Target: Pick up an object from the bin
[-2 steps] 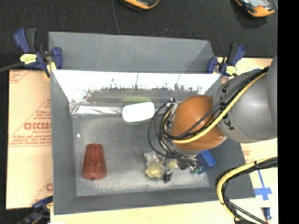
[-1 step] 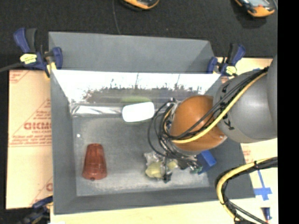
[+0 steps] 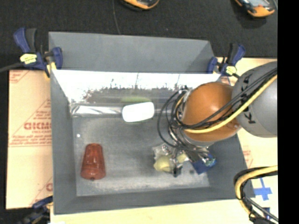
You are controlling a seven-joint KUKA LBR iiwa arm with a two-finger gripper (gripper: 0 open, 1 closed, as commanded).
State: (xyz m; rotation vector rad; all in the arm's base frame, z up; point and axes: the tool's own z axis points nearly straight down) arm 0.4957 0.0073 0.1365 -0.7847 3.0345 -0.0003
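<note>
Within grey metal bin [image 3: 63, 134], at lower right: gripper [image 3: 179, 166] down low, spread or pressed together impossible to tell. Well apart: white oval bar [image 3: 138, 112], red ribbed cup [image 3: 92, 161]. Nearest: pale yellowish lump [image 3: 162, 164], small blue piece [image 3: 204, 165]. Not yet lifted; grasping, raising left.

Light strikes brightest on the far wall of the bin [image 3: 63, 139], where a white band of glare runs across, and on the pale oval [image 3: 138, 112] just below it, while the floor lies dimmer and the surround beyond the rim is dark.
</note>
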